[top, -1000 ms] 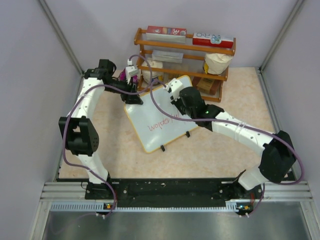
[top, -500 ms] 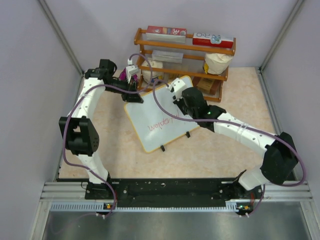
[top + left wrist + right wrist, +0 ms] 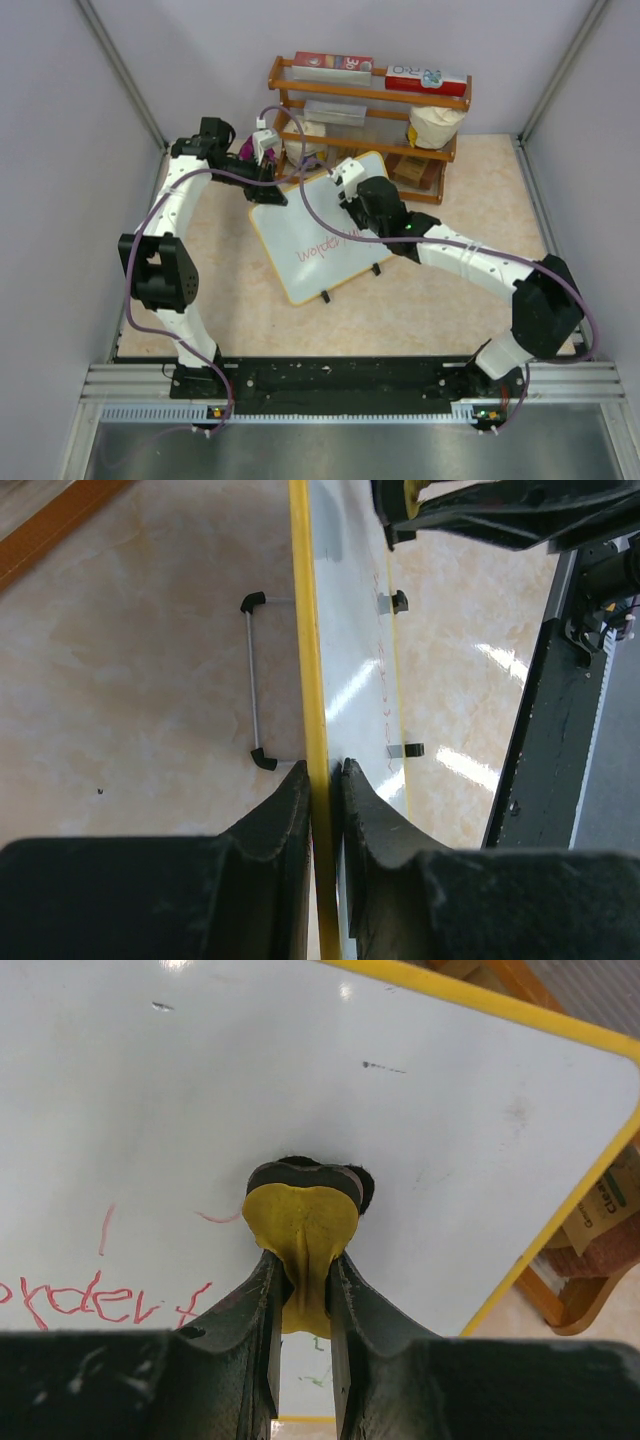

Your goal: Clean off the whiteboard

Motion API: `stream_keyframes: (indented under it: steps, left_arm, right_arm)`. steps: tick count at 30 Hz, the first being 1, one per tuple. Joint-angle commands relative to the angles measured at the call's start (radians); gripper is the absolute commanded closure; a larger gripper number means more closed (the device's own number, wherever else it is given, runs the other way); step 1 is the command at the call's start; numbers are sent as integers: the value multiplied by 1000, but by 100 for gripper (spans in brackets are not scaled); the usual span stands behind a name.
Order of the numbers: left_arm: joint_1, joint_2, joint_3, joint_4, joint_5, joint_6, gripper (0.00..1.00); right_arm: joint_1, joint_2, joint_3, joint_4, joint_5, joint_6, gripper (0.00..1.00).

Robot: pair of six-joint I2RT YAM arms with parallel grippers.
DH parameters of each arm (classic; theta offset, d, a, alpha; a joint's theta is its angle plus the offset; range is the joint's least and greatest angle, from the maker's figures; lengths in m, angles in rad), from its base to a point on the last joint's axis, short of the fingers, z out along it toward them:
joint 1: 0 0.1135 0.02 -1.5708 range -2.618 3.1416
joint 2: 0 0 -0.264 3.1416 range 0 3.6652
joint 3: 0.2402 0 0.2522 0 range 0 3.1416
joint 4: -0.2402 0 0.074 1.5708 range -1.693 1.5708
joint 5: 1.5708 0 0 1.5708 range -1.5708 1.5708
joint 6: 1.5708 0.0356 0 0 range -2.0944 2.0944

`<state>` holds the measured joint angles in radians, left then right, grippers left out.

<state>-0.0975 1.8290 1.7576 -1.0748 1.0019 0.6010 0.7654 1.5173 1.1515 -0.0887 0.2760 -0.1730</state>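
Beige marbled tabletop (image 3: 440, 300) carries the whiteboard (image 3: 290, 225) at centre, its long axis running from 8 to 2 o'clock in the top view. Left gripper (image 3: 322, 772) is nipped nearly closed on the board's yellow frame (image 3: 305, 630) at the 10 o'clock corner. Right gripper (image 3: 303, 1260) is clamped tight on a yellow eraser (image 3: 302, 1205), pressed to the board's 1 o'clock part. Unwiped red writing (image 3: 325, 248) lies toward 7 o'clock from it, nearer the right arm. A wooden rack (image 3: 370, 100) stands beyond at 12 o'clock, out of the stroke's way.
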Motion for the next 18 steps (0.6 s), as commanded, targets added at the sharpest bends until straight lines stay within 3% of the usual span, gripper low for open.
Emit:
stream_keyframes:
  steps: [1, 18]
  left_arm:
    - [-25, -42, -9, 72, -29, 16, 100]
    - [-64, -105, -50, 128, -63, -24, 100]
  right_arm:
    - [23, 72, 19, 81, -37, -6, 100]
    - [228, 179, 51, 113, -38, 30, 100]
